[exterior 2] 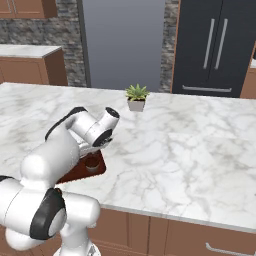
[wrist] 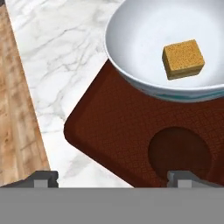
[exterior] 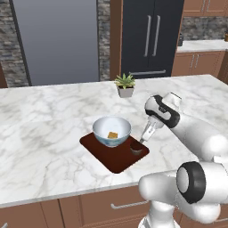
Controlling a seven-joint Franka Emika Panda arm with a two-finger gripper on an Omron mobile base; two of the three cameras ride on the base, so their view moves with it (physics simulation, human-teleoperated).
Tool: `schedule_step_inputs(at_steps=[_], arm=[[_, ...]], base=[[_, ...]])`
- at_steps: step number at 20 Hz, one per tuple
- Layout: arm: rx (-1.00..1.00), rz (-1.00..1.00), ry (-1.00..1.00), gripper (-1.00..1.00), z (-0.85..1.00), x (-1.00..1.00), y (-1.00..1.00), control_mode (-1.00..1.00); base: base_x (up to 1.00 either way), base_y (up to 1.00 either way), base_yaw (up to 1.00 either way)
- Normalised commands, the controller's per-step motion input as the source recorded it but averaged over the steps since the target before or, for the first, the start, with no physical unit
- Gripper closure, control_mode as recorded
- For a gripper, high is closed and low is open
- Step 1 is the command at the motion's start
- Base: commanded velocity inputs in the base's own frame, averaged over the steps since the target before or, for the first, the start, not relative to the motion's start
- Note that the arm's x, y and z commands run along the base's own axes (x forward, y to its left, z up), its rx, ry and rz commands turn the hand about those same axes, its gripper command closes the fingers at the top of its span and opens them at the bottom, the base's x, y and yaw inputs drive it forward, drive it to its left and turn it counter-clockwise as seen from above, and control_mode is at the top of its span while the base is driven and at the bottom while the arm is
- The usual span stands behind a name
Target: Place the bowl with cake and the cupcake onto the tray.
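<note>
- Bowl [exterior: 111,130] sits on the tray [exterior: 115,161], toward its far left part as the left base view shows it, with the cake [exterior: 112,134] lying inside on the white floor of the dish.
- Cupcake [exterior: 136,148] stands on the tray too, just beside the bowl, near the tray's right corner; in the hand view it reads as a dark round disc [wrist: 179,152] seen from above.
- Gripper [exterior: 143,140] hangs just above the cupcake with its 2 fingers spread wide, one fingertip [wrist: 41,178] off to the side over the counter edge and the other [wrist: 183,177] beside the cupcake; nothing is between them.
- Judging by how things lie, both items are already on the tray, so the task looks all but done.
- Handling, as a guess: the bowl looks rigid, smooth and glazed, so likely slippery and heavier than the rest; the rim is the natural hold, 1 finger inside and 1 outside, kept level so the cake does not slide.
- Cake looks light and spongy, loose in the bowl, and would shift if the bowl tips.
- Cupcake looks small, light and soft; a gentle pinch across its sides, low down, would suit it, since a hard squeeze could crush it.
- No brand, label or writing can be read on any of these things.
</note>
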Motion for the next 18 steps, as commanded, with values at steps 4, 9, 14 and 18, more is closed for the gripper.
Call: schedule_step_inputs(at_steps=[4,9,14,18], arm=[[-0.16,-0.15,-0.15,-1.0,0.27,-0.38,0.0,-1.0],[-0.15,-0.16,-0.15,-1.0,0.18,-0.38,-0.03,-1.0],[-0.14,-0.19,-0.14,-1.0,0.1,-0.3,-0.13,-1.0],[-0.12,-0.23,-0.14,-1.0,0.11,-0.27,-0.19,-1.0]], base=[[0.0,0.0,0.0],[0.0,0.0,0.0],[0.0,0.0,0.0],[0.0,0.0,0.0]])
